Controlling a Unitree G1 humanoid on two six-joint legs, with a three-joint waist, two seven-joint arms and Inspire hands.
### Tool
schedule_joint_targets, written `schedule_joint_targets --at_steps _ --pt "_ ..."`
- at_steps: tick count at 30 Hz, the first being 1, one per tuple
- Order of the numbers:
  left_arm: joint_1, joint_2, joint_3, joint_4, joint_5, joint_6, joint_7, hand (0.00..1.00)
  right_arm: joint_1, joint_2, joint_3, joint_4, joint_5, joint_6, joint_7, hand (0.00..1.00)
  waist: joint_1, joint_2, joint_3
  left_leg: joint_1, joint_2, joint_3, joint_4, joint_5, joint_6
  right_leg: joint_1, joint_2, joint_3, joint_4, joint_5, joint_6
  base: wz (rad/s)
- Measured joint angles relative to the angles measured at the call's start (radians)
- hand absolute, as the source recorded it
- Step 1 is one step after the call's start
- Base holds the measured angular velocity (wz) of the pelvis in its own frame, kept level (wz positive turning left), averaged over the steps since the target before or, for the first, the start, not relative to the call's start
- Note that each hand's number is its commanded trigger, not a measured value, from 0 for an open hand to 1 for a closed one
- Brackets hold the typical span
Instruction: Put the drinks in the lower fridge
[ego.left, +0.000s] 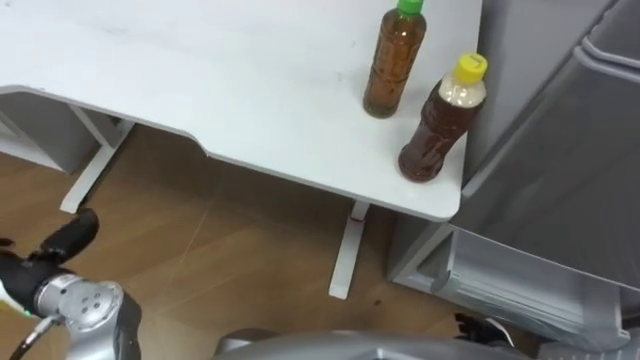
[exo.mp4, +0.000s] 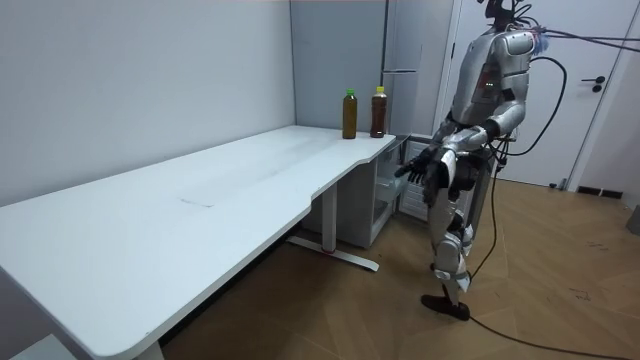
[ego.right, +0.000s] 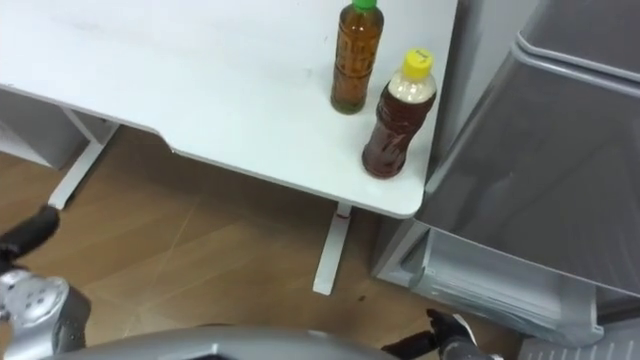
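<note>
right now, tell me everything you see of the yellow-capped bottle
The yellow-capped bottle looks like clear plastic with a waisted body, filled nearly to the neck with dark reddish-brown drink. Cap on, it stands upright on the white table near its corner by the fridge, beside but apart from the green-capped bottle.
</note>
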Motion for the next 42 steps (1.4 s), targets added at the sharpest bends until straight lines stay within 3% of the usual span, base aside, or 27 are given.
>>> schedule_joint_targets --at_steps 7,9,11,18,22,24,33,42 --pt "-0.002 0.016 -0.100 -0.283 -0.005 -0.021 -0.165 0.00 -0.008 0.000 0.001 0.023 0.031 -0.054 0.026 0.00 -0.024 -0.011 0.0032 -0.029 0.000 0.006 0.011 0.000 0.000 -0.023 0.000 0.004 0.000 0.000 0.000 0.00" --pt "-0.002 0.037 -0.147 -0.369 -0.008 -0.021 -0.239 0.00 -0.016 0.001 0.000 0.049 0.043 -0.066 0.033 0.00 -0.043 -0.013 0.0037 -0.028 0.000 0.007 0.010 0.000 0.000 -0.024 0.000 0.024 0.000 0.000 0.000 0.00" --pt "-0.006 0.040 -0.170 -0.407 -0.008 -0.024 -0.317 0.00 -0.028 0.001 0.001 0.058 0.049 -0.067 0.035 0.00 -0.051 -0.015 0.0034 -0.028 0.002 0.019 0.008 0.000 0.000 -0.030 0.000 0.037 0.000 0.000 0.000 -0.18" --pt "-0.037 0.050 -0.305 -0.411 -0.012 -0.021 -0.583 0.00 -0.064 0.002 0.004 0.085 0.046 -0.077 0.055 0.00 -0.100 -0.019 0.0083 -0.043 0.011 0.059 0.007 0.000 0.000 -0.062 0.002 0.074 0.001 0.000 0.000 -0.17" --pt "-0.049 0.058 -0.344 -0.411 -0.024 0.005 -0.711 0.00 -0.073 0.002 0.005 0.084 0.045 -0.076 0.055 0.00 -0.119 -0.019 0.0068 -0.055 0.016 0.085 0.008 0.000 0.000 -0.086 0.005 0.111 0.002 0.000 0.000 -0.23" --pt "-0.052 0.061 -0.350 -0.411 -0.025 0.023 -0.776 0.00 -0.080 0.003 0.003 0.083 0.048 -0.077 0.055 0.00 -0.145 -0.016 0.0067 -0.055 0.018 0.094 0.008 0.000 0.000 -0.090 0.005 0.113 0.002 0.000 0.000 -0.12" --pt "-0.103 0.087 -0.405 -0.411 -0.068 0.052 -0.953 0.00 -0.096 -0.003 0.030 0.090 0.100 -0.073 0.037 0.00 -0.180 0.012 0.0099 -0.030 0.029 0.142 -0.010 -0.001 0.000 -0.092 0.010 0.167 0.003 0.001 -0.001 -0.15" --pt "-0.100 0.107 -0.405 -0.411 -0.081 0.077 -1.043 0.00 -0.093 -0.011 0.030 0.089 0.107 -0.065 0.030 0.00 -0.185 0.031 -0.0005 -0.026 0.037 0.142 -0.011 -0.001 0.000 -0.089 0.019 0.170 0.003 0.001 -0.002 -0.01"
